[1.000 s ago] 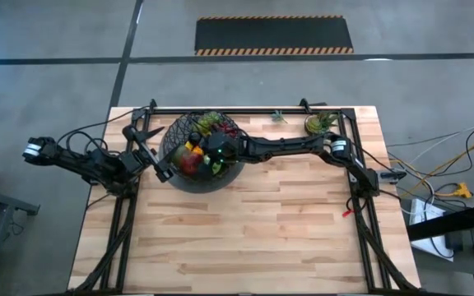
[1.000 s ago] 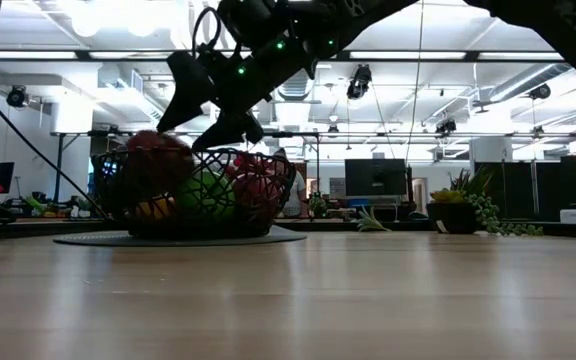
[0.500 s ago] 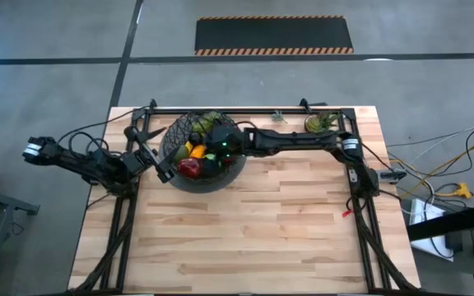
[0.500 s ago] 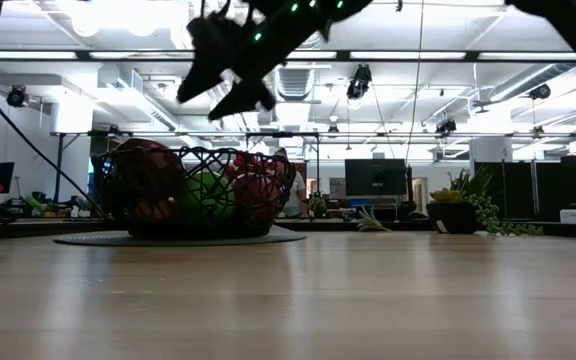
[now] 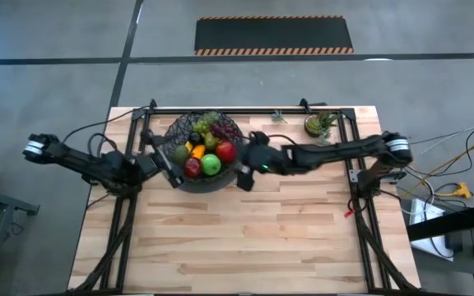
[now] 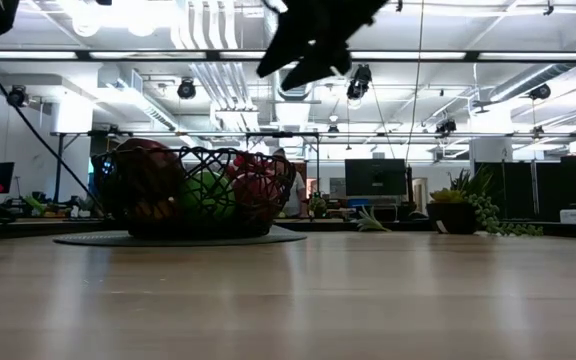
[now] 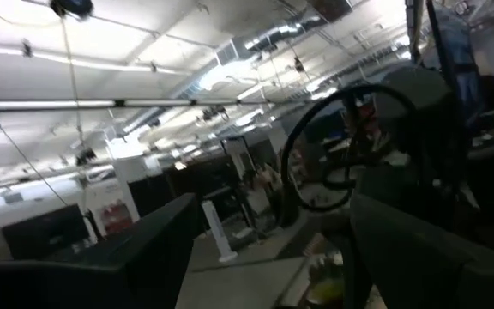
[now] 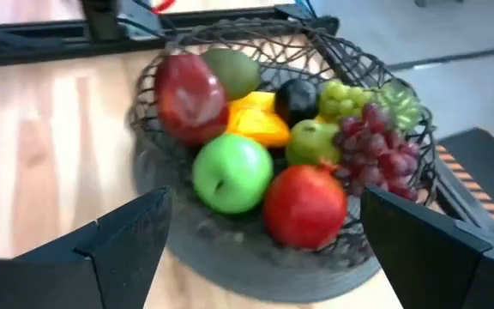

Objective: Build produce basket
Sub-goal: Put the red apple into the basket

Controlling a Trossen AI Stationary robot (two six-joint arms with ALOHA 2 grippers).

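The black wire basket [image 5: 176, 175] stands on a dark round mat at the table's far left. It holds produce: two red apples [image 8: 305, 204], a green apple [image 8: 231, 173], a pear [image 8: 312, 140], an orange piece [image 8: 258, 124], an avocado [image 8: 232, 70], a black fruit [image 8: 297, 99], green grapes [image 8: 350, 96] and dark red grapes [image 8: 380, 148]. My right gripper [image 5: 245, 174] hangs open in the air just right of the basket, high above the table [image 6: 306, 45]. My left gripper [image 5: 161, 159] stands open at the basket's left rim and points up into the room [image 7: 273, 223].
A small potted plant [image 5: 319, 123] and a green sprig [image 5: 278, 117] sit at the far edge, right of the basket. Black frame rails [image 5: 245, 109] run along the far edge and both sides. Bare wood [image 5: 253, 230] fills the near half of the table.
My right gripper has drawn back from above the fruit toward the table's right edge and has risen, staying open. The fruit it covered now shows in the basket. My left gripper has edged a little toward the basket.
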